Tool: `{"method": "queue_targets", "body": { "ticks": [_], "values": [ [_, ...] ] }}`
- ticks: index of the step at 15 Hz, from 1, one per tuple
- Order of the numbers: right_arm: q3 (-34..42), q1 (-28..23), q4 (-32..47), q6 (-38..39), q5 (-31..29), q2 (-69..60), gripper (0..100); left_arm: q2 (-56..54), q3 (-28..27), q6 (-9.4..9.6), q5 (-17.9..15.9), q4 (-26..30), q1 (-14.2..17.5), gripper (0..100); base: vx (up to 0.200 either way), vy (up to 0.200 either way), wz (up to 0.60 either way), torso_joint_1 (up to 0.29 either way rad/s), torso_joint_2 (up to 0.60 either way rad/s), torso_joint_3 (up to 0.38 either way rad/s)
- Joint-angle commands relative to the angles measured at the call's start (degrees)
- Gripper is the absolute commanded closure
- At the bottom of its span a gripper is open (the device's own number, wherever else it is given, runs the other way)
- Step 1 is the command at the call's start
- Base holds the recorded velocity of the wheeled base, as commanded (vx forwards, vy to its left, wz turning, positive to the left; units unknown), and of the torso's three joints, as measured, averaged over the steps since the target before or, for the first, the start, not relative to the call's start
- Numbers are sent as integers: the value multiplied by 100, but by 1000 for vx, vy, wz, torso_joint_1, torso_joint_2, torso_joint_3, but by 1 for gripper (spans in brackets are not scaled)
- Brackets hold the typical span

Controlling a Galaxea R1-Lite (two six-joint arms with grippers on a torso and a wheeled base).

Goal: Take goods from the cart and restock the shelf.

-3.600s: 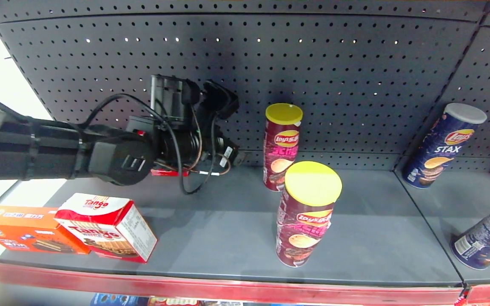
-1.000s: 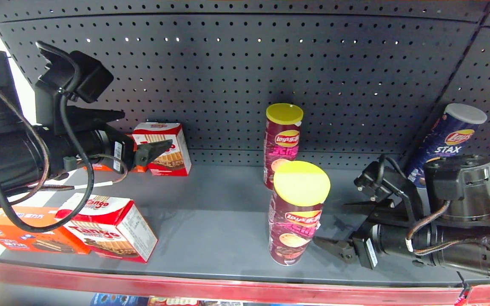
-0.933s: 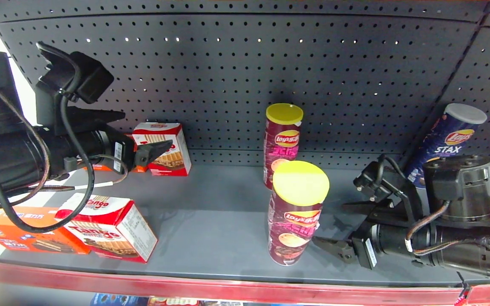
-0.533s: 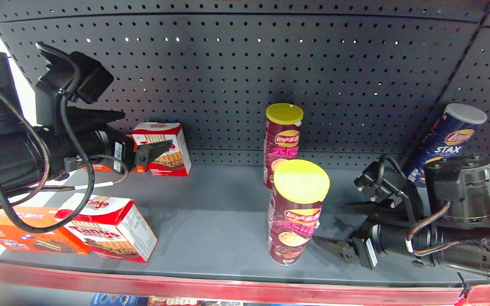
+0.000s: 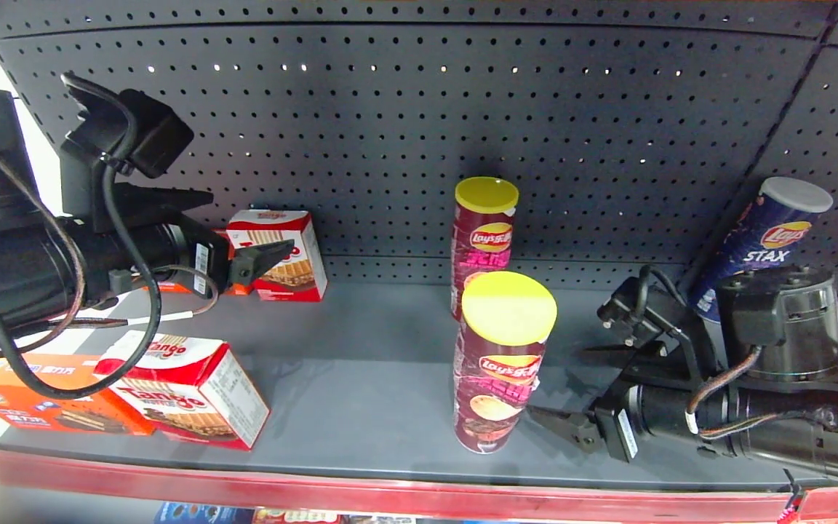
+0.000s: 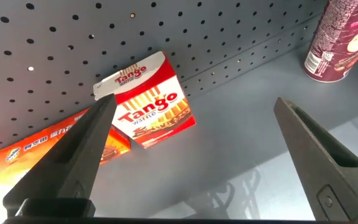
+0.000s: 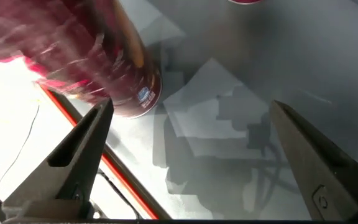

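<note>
Two maroon chips cans with yellow lids stand on the grey shelf, the front can ahead of the rear can. My right gripper is open just right of the front can's base, with one fingertip close to it; whether it touches I cannot tell. In the right wrist view the front can lies beside one finger of the right gripper. My left gripper hangs open at the back left, in front of a red-and-white wafer box. In the left wrist view that wafer box lies beyond the left gripper.
A second wafer box and an orange box sit at the shelf's front left. A blue chips can stands at the back right. A pegboard wall closes the back; a red lip runs along the front edge.
The left arm has pulled back to the left, leaving a wafer box at the back. The right arm has come in, and the front can has shifted slightly left with the right gripper.
</note>
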Motion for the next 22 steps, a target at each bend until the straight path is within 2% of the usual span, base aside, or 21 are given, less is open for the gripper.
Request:
{"method": "queue_targets", "body": {
  "ticks": [1, 4, 8, 10, 11, 13, 15, 17, 18, 19, 21, 22],
  "values": [
    [31, -84, -5, 16, -7, -269, 0, 6, 2, -2, 1, -2, 8, 0, 0, 0, 0, 0, 0, 0],
    [-40, -471, 3, 16, -16, -1192, 0, -293, 20, -2, -69, -2, 52, 0, 0, 0, 0, 0, 0, 0],
    [127, -1025, 30, 25, -60, -2563, 0, -1268, 574, -10, -219, -2, 201, 0, 0, 0, 0, 0, 0, 0],
    [426, -1034, 47, 157, -543, -3424, 0, -2314, 1374, -10, -509, 16, 491, 0, 0, 0, 0, 0, 0, 0],
    [523, -1025, 65, 174, -587, -3609, 0, -2569, 1567, -10, -491, 16, 491, 0, 0, 0, 0, 0, 0, 0],
    [901, -1051, 302, 174, -693, -4373, 0, -3923, 2367, -116, -482, 122, 500, 0, 0, 0, 0, 0, 0, 0],
    [989, -1060, 821, 174, -816, -4918, 0, -4802, 2683, -177, -474, 359, 500, 0, 0, 0, 0, 0, 0, 0],
    [1191, -1051, 1304, 139, -816, -5455, 0, -5584, 2701, -186, -315, 1141, 570, 0, 0, 0, 0, 0, 0, 0],
    [1472, -1069, 1533, 139, -824, -5912, 0, -6208, 2736, -186, -148, 1923, 588, 0, 0, 0, 0, 0, 0, 0],
    [1630, -1078, 1664, 139, -833, -6140, 0, -6533, 2753, -186, -104, 2345, 597, 0, 0, 0, 0, 0, 0, 0],
    [2245, -1227, 2271, 148, -859, -7010, 0, -7720, 3114, -186, -87, 3576, 614, 0, 0, 0, 0, 0, 0, 0],
    [2404, -1376, 2420, 148, -842, -7247, 0, -7834, 3263, -169, -34, 3628, 632, 0, 0, 0, 0, 0, 0, 0]
  ]
}}
